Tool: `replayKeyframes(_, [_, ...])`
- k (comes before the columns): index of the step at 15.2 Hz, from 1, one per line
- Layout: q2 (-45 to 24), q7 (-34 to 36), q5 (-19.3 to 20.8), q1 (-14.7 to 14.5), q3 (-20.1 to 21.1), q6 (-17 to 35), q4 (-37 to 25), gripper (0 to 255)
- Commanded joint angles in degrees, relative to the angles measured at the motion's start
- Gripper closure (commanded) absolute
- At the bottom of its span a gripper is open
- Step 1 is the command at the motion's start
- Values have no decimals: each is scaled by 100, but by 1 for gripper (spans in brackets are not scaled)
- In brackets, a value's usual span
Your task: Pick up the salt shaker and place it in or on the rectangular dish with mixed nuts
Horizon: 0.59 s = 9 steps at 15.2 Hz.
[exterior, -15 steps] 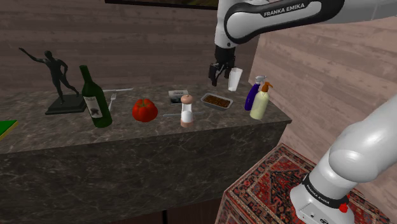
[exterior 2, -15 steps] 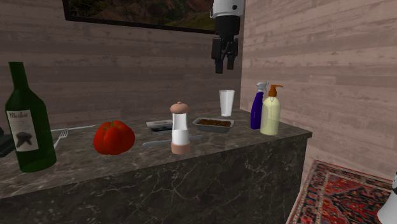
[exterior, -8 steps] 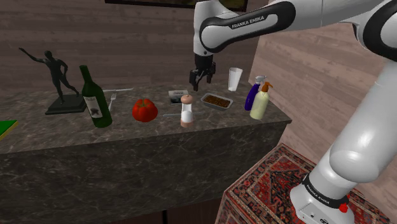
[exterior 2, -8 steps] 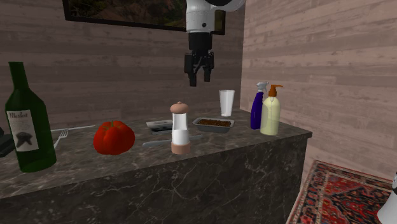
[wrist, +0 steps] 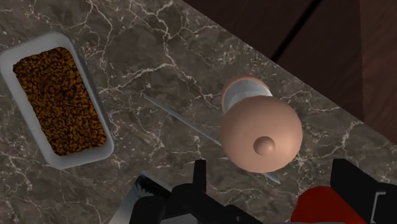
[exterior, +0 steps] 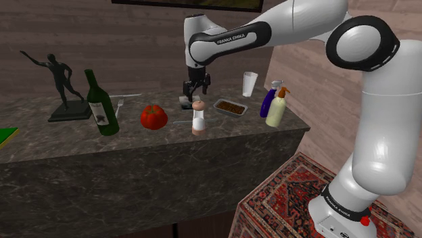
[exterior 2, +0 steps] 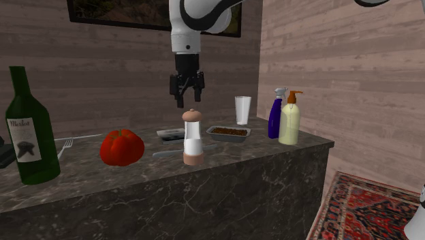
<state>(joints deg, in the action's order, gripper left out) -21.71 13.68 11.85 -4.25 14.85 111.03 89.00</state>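
The gripper point(exterior 2: 186, 97) points straight down over the counter, its two black fingers point(wrist: 356, 184) standing apart with nothing between them. Just under it, not touched, the salt shaker point(exterior 2: 193, 138) stands upright near the counter's front edge; it has a pinkish-brown rounded cap and base and a pale middle. A thin grey knife point(wrist: 184, 121) lies flat on the dark marble counter point(exterior 2: 286, 160), passing beside the shaker's base. Off to one side of the gripper, toward the second exterior view's right, sits the rectangular dish point(exterior 2: 228, 132), pale-walled and filled with brown bits. Farther that way stand a glass point(exterior 2: 242, 109), a blue spray bottle point(exterior 2: 275, 112) and a pump bottle point(exterior 2: 289, 121). On the gripper's other side are a red tomato point(exterior 2: 122, 147) and a green wine bottle point(exterior 2: 27, 133).
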Motion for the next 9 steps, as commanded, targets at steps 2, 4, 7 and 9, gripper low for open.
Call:
replayKeyframes(2, [-163,49,39,-32,-10,107,-45,0])
replayKeyframes(4, [-204,62,57,-25,-20,240,47,0])
replayKeyframes(7, [-290,86,93,-15,-40,472,197,0])
replayKeyframes(9, [-290,86,93,-15,-40,472,197,0])
